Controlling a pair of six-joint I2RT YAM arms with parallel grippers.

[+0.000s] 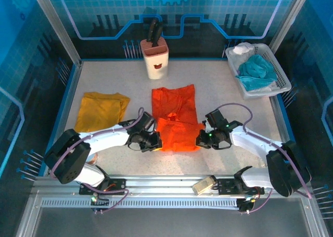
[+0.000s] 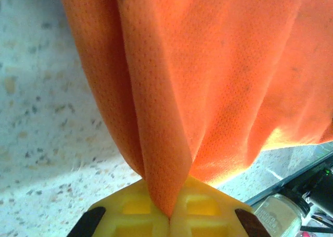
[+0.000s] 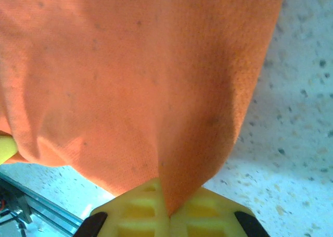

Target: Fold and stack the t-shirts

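Observation:
The bright orange t-shirt lies in the middle of the table, its near part raised and folded over. My left gripper is shut on its near left corner, and the pinched orange fabric runs down between the yellow fingers. My right gripper is shut on the near right corner, where the orange cloth is clamped between its yellow fingers. The mustard yellow t-shirt lies folded flat at the left, apart from both grippers.
A white basket at the back right holds a teal-blue cloth and a white cloth. A knife block stands at the back centre. Blue walls ring the speckled table.

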